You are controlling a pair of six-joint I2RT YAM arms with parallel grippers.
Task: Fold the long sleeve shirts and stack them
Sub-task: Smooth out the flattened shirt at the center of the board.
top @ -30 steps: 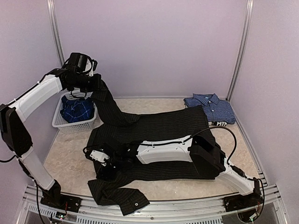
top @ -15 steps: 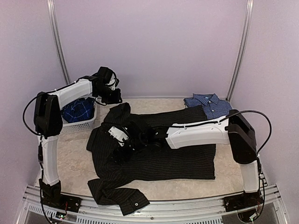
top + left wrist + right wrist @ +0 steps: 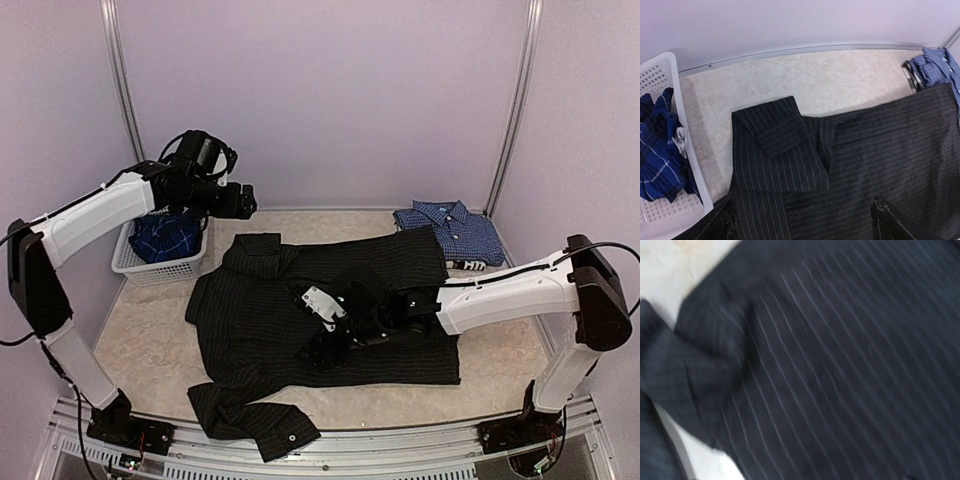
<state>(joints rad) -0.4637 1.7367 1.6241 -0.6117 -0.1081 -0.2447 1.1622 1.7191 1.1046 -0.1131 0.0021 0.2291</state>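
Lavender walls (image 3: 320,100) all round and a pale marbled counter (image 3: 150,330), pretty bare setup. The black pinstriped shirt (image 3: 380,265) lies flat across the middle of the counter. Its far-left sleeve is laid back over the body, and its near-left sleeve is sprawled towards the near edge. The blue-and-white checked shirt (image 3: 455,232) sits folded in the far right corner. The darker plaid shirt (image 3: 165,240) is bunched up in the white basket (image 3: 135,262) at far left.

The left tool (image 3: 243,201) hangs in the air beside the basket, fingers (image 3: 884,220) spread wide with nothing between them. The right tool (image 3: 318,345) is low over the middle of the black shirt. It's open, not pinching cloth, though its wrist view is just blurry stripes.

Handling-wise it looks like thin, limp, light cloth that'll drape and slide rather than hold a crease. I'd grab the loose sleeve by its cuff, or the hem corners. Pinch at an edge, not mid-panel.

No writing I can read. There's a small dark-and-white patch at the checked shirt's near edge, too tiny to make out.
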